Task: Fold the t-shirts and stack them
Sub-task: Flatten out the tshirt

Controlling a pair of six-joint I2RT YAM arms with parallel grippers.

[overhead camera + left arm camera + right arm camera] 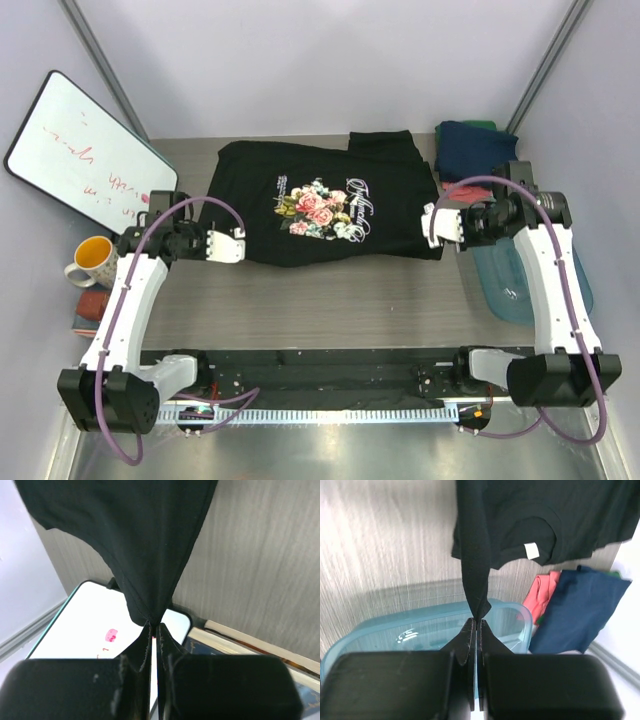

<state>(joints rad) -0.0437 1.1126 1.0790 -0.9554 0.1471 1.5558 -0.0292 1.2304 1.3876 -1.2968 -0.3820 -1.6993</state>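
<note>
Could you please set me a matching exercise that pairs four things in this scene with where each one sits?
Things:
1. black tee
2. navy tee
3. mug
4. tub

Places:
A. far right corner
B. right edge, translucent blue
C. mid-table, rose print up
D. left edge, yellow

Pairs: 1-C, 2-A, 3-D, 4-B

A robot lab cell: plain pale walls (pixel 300 60) box in a wood-grain desk (pixel 330 295), with a left arm (pixel 125 300) and right arm (pixel 555 290) bolted at the desk's near edge and a scribbled whiteboard (pixel 85 150) leaning at its left.
</note>
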